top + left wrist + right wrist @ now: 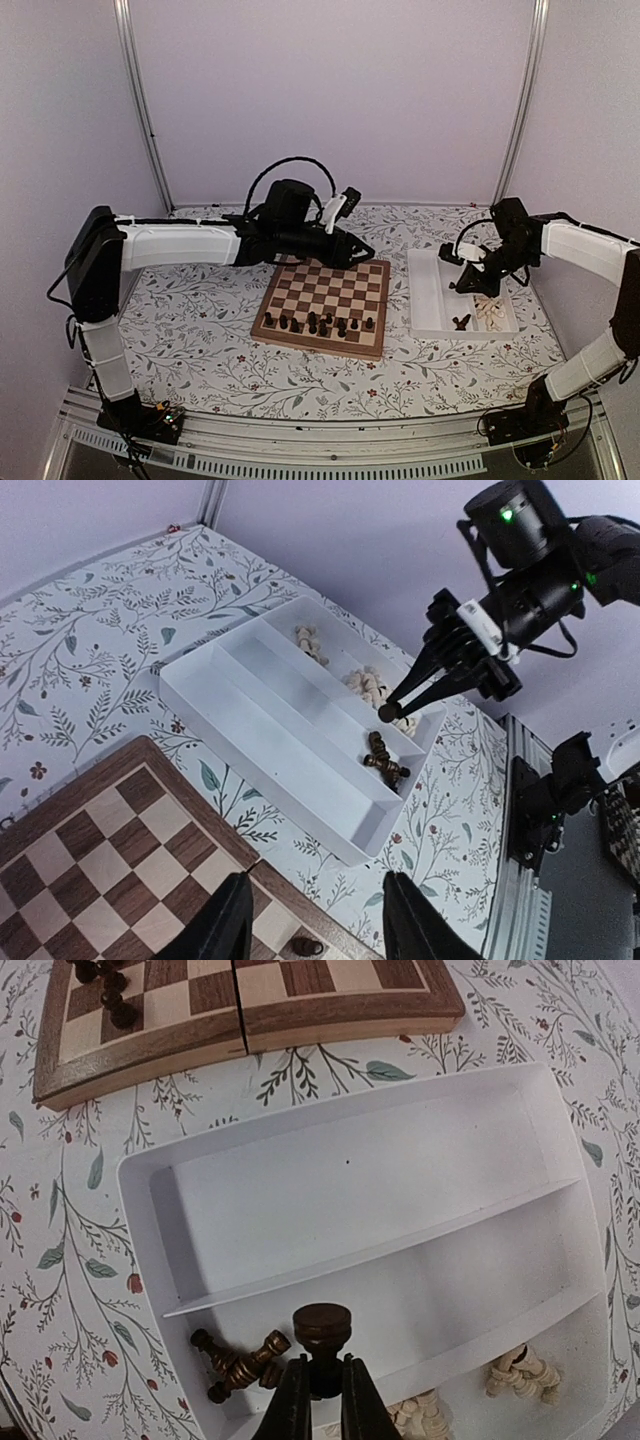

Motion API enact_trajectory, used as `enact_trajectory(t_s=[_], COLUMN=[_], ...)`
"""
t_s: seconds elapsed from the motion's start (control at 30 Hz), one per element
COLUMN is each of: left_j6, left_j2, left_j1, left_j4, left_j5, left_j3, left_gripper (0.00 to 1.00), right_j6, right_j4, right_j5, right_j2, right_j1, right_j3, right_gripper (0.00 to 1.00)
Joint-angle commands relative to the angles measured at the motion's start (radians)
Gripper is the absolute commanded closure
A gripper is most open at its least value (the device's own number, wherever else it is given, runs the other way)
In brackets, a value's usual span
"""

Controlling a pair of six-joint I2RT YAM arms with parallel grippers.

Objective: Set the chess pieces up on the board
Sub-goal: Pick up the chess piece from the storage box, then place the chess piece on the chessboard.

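Observation:
The board [325, 300] lies mid-table with several dark chess pieces [320, 322] along its near rows. My left gripper [365, 250] hovers over the board's far right corner, open with nothing between its fingers [225, 920]; no piece stands on the board [90, 860] below it. My right gripper [320, 1380] hangs over the white tray [350, 1190], shut on the stem of a dark piece [322, 1330]. Two more dark pieces [235, 1365] lie crossed in the tray's middle compartment. Cream pieces [520, 1375] are heaped in its outer compartment.
The tray [430, 290] sits right of the board, its compartment nearest the board bare. The floral cloth [190, 320] covers the table. Metal frame posts [140, 100] stand at the back corners and a rail [330, 440] runs along the near edge.

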Motion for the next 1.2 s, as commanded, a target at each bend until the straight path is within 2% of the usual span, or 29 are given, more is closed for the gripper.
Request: enact_trajectory(t_s=[0.0, 0.23, 0.4, 0.47, 0.6, 0.77, 1.03, 1.17], left_j6=[-0.078, -0.257, -0.319, -0.331, -0.342, -0.345, -0.376, -0.382], left_j2=[0.089, 0.178, 0.252, 0.269, 0.29, 0.312, 0.341, 0.341], left_j1=[-0.03, -0.041, -0.047, -0.052, -0.054, -0.054, -0.054, -0.054], left_j4=[0.197, 0.395, 0.392, 0.401, 0.399, 0.386, 0.392, 0.387], left_j5=[0.08, 0.258, 0.351, 0.373, 0.387, 0.413, 0.46, 0.467], left_j3=[-0.017, 0.02, 0.081, 0.089, 0.103, 0.134, 0.157, 0.158], left_gripper=[0.53, 0.51, 0.5, 0.46, 0.45, 0.52, 0.76, 0.78], right_j6=[0.101, 0.161, 0.163, 0.162, 0.161, 0.159, 0.16, 0.162], right_j4=[-0.047, -0.09, -0.121, -0.12, -0.114, -0.11, -0.107, -0.105], right_j5=[-0.074, -0.121, -0.144, -0.132, -0.098, -0.074, -0.075, -0.072], right_j2=[-0.058, -0.003, 0.034, 0.054, 0.069, 0.065, 0.062, 0.064], right_j1=[0.094, 0.239, 0.275, 0.292, 0.325, 0.35, 0.361, 0.362], right_j3=[0.044, 0.199, 0.293, 0.302, 0.295, 0.287, 0.29, 0.29], right_gripper=[0.94, 0.94, 0.93, 0.93, 0.93, 0.93, 0.93, 0.93])
